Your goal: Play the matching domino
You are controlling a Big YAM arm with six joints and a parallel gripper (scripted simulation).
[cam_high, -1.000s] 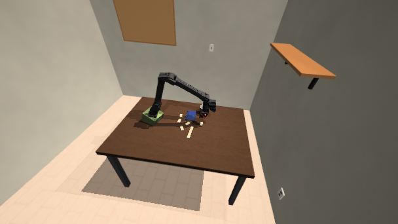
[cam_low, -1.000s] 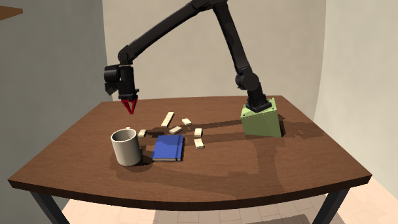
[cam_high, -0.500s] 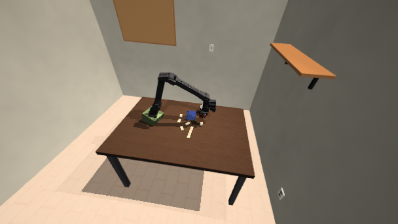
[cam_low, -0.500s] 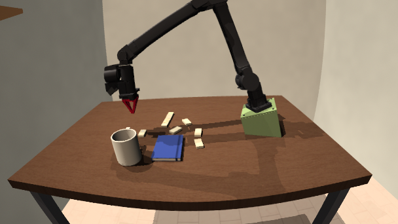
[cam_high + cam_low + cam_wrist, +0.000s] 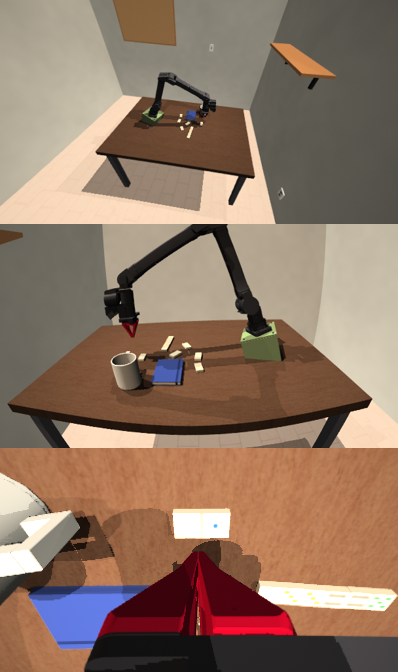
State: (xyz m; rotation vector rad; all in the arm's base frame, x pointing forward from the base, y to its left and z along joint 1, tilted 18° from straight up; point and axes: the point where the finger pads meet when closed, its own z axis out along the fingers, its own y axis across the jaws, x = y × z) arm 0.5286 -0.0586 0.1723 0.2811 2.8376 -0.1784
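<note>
While the brown wooden counter [image 5: 219,144] [image 5: 229,401] [image 5: 310,508] is carrying everything, I am holding my black jointed arm [image 5: 191,88] [image 5: 163,251] above it. The white mug [image 5: 127,373] [image 5: 17,503] is standing near the blue book [image 5: 191,115] [image 5: 168,371] [image 5: 85,618]. Past the book, the pale domino line [image 5: 190,132] [image 5: 167,343] [image 5: 327,596] is lying flat. My red fingers [image 5: 204,115] [image 5: 132,336] are pressing together on nothing, near a white face-up domino with one blue pip [image 5: 201,524].
</note>
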